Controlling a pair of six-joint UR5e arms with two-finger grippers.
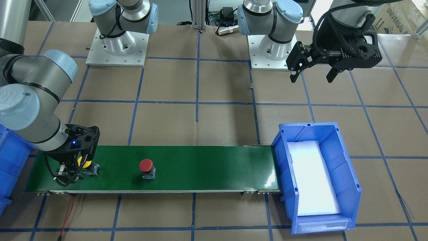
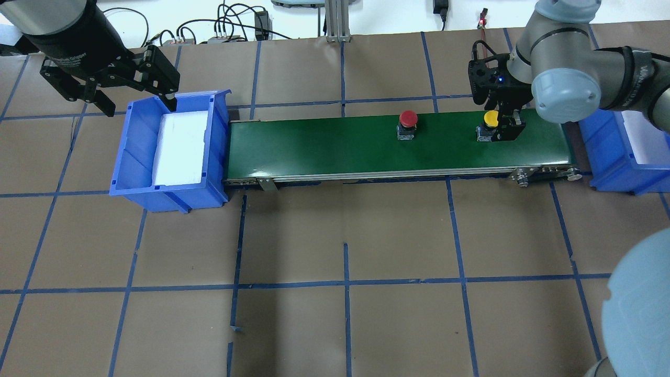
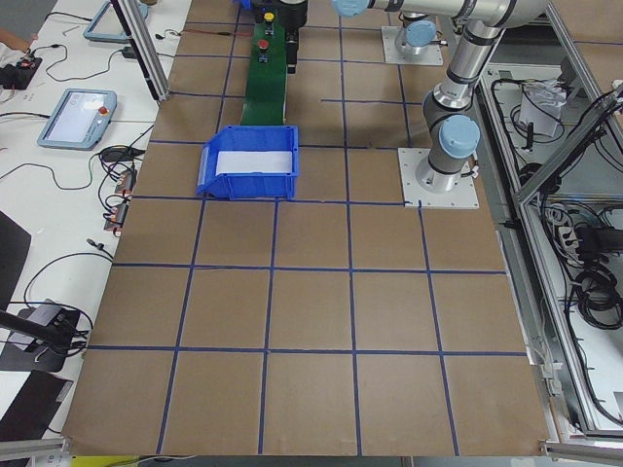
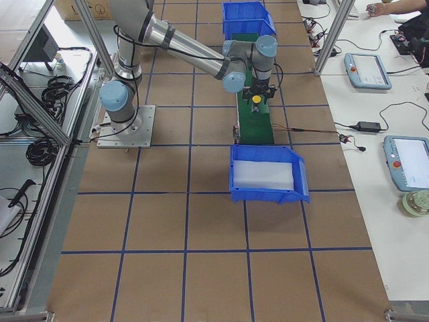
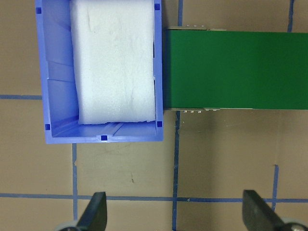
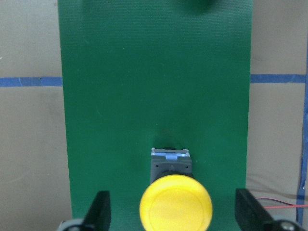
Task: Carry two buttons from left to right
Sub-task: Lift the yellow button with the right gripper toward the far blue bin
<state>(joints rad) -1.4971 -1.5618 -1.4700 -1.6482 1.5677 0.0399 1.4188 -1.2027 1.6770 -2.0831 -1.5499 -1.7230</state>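
Probably light and rigid, the yellow mushroom-cap push-button (image 6: 175, 202) suits a base grip; right tool (image 6: 174, 214) straddles it, wide open.

yellow button (image 2: 490, 118): yellow cap, grey base
red button (image 2: 408, 118): red cap
belt (image 2: 324, 146): green
bin (image 2: 135, 152): blue
tabletop (image 2: 398, 235): brown, blue grid

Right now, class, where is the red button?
In the overhead view the red button stands on the green belt near its middle, left of the yellow button that the right end effector straddles.
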